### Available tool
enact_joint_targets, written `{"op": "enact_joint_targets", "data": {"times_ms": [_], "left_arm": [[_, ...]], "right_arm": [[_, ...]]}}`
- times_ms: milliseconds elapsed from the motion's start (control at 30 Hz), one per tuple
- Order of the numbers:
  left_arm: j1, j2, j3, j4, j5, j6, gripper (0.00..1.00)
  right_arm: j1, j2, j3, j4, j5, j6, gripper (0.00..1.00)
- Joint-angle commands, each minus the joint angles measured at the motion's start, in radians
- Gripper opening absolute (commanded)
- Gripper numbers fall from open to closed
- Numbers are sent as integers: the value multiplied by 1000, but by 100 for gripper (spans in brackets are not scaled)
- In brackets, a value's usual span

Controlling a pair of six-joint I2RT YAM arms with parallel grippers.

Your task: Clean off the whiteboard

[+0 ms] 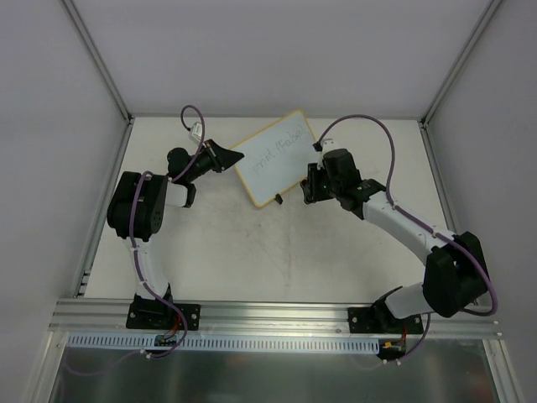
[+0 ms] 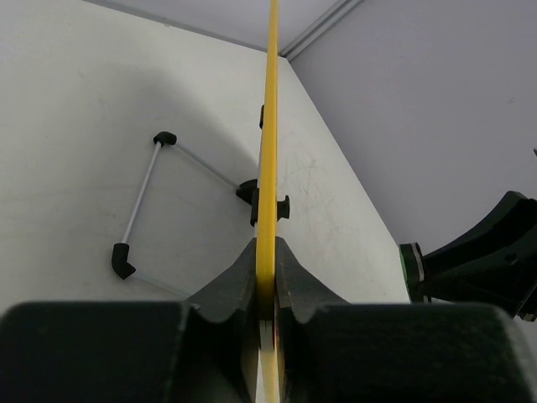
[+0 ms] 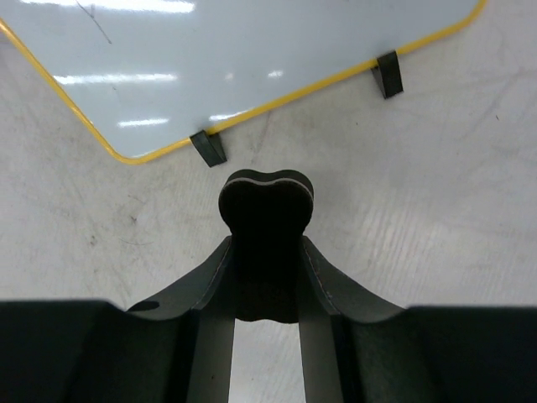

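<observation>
Whiteboard [image 1: 274, 159] sits near far edge of desk, about mid-width, turned at an angle, yellow frame. Dark handwriting [image 1: 281, 151] on its face, too small to read.

Left gripper [image 1: 226, 158] at the board's left edge. In the left wrist view the fingers [image 2: 239, 281] are pressed together on the yellow frame [image 2: 270, 126], seen edge-on.

Right gripper [image 1: 309, 186] just off the board's near-right side. Its jaws pinch a black eraser block [image 3: 267, 197]. The block's rounded tip is over bare desk [image 3: 436, 210], just beside the frame but apart from it, between two black clip feet [image 3: 210, 149] [image 3: 388, 74].

Nothing lies between eraser and board face apart from the frame edge and the feet.

Around: right arm [image 2: 487, 252] shows at the right of the left wrist view. Purple cables [image 1: 369, 122] loop over both arms. Pale enclosure walls [image 1: 50, 126] on the left, far and right sides. Metal rail [image 1: 268, 315] runs along the near edge by the arm bases. Scuff marks on the desk surface.
</observation>
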Motion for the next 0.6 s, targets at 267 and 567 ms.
{"op": "enact_joint_targets", "data": {"times_ms": [267, 567], "left_arm": [[-12, 24, 29, 195, 39, 14, 0], [-12, 45, 49, 197, 48, 3, 0]], "right_arm": [[56, 104, 36, 357, -155, -163, 0], [75, 276, 137, 422, -322, -213, 0]]}}
